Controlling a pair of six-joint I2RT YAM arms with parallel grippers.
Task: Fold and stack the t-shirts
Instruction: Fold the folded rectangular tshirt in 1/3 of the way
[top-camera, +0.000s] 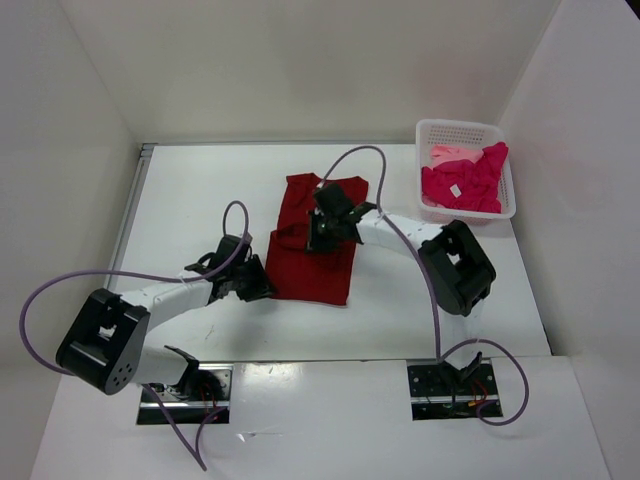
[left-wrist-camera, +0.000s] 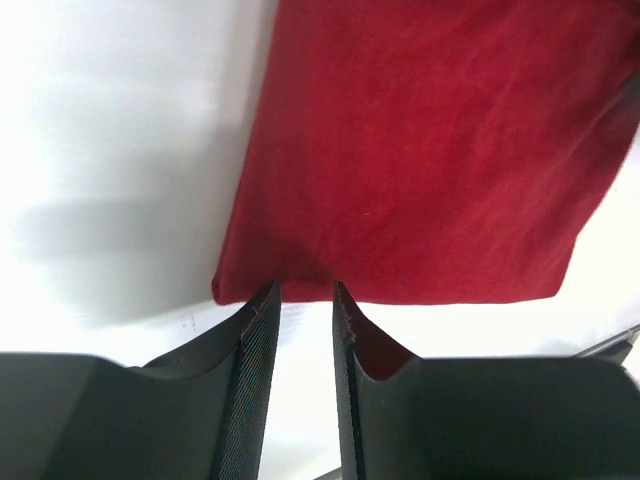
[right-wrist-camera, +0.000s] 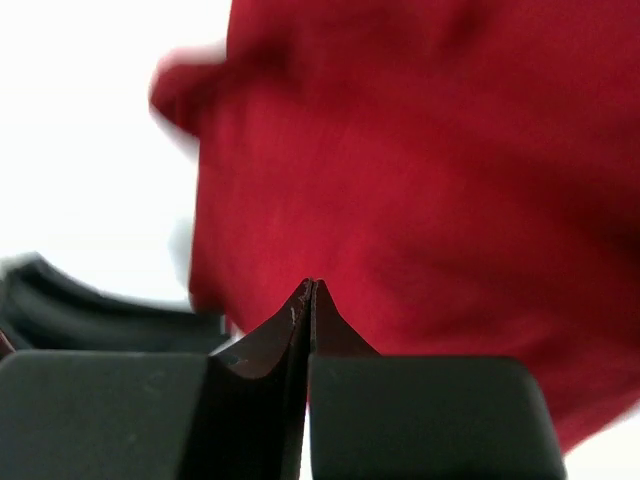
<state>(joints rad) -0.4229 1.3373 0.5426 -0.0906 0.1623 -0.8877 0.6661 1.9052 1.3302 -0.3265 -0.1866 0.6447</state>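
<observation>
White table (top-camera: 200, 190): one dark red t-shirt (top-camera: 310, 268); left claw (left-wrist-camera: 305, 290) spread, right claw (right-wrist-camera: 310, 286) pressed together; one basket (top-camera: 460, 127).

T-shirt (top-camera: 315, 275) on table (top-camera: 200, 190) ctr; basket (top-camera: 460, 126) w/ shirts (top-camera: 465, 185) far right.

Left hand (left-wrist-camera: 305, 290), right hand (right-wrist-camera: 311, 288) black; arms (top-camera: 165, 293) white, black joints (top-camera: 100, 340); purple cables (top-camera: 362, 148).

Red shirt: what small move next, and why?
Probably ease the left gripper forward and close on the hem of the red shirt: its jaws stand parted at that edge, nothing between them, while the right gripper is shut over the cloth.
</observation>
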